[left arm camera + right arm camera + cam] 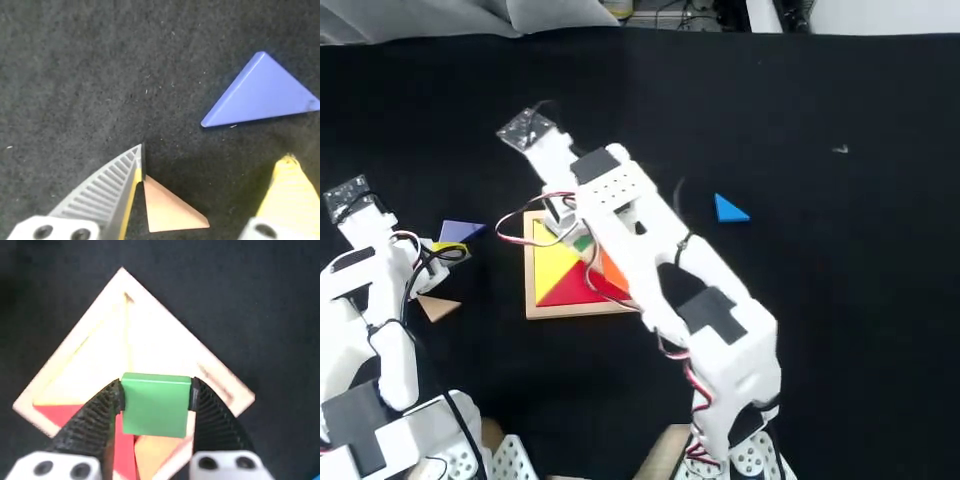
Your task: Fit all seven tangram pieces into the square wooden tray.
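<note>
Right gripper: the right gripper (pixel 156 390) pinches the green square (pixel 155 407) by two opposite edges, a black ribbed finger pressed flat against each side.
Green square: it sits level in the gripper over the wooden tray (pixel 225 385), above the spot where the red and orange pieces meet. The views do not settle whether it touches the pieces under it.
Wooden tray: it lies flat on the black table (pixel 820 300), near the middle of the high view and under the right arm's wrist.
In the tray: a yellow triangle (pixel 554 266) lies against the side nearest the left arm. A red triangle (pixel 578 291) lies along the edge nearest the arm bases, with an orange piece (pixel 616 276) beside it and partly hidden by the arm. Bare wood shows in the far half of the tray.
Left gripper: the left gripper (pixel 214 154) hangs over the table with its fingers spread wide, one grey and one yellow, and nothing between the pads.
Tan triangle: the tan triangle (pixel 170 212) lies flat on the table, one corner touching the tip of the grey finger.
Violet triangle: the violet triangle (pixel 262 95) lies on the table just past the left gripper, apart from the tan one and outside the tray.
Blue triangle: the small blue triangle (pixel 730 209) lies alone on the table, well apart from the tray, on the side away from the left arm.
</note>
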You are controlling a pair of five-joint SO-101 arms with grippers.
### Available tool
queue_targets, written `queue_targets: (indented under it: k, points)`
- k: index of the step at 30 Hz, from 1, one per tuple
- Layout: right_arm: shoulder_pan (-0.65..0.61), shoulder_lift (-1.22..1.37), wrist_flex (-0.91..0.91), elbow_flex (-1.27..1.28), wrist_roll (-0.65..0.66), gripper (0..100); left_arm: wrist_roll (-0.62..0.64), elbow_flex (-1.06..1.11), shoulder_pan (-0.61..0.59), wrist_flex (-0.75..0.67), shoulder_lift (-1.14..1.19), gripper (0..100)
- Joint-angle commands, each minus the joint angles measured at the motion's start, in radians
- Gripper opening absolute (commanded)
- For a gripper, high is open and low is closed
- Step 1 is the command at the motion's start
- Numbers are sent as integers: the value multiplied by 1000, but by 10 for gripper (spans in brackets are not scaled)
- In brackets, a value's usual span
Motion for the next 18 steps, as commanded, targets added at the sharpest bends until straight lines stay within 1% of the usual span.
queue_targets:
  k: [1,6,12,18]
  points:
    - [-14,42,-20,-91,-57,71,6,-5,13,-14,-35,392]
    - [-12,150,43,-189,-3,71,6,-5,16,-14,-35,392]
    - [-14,222,84,-294,-3,71,6,-5,15,-14,-35,392]
    - [-15,251,127,-332,-8,72,6,-5,15,-14,-35,392]
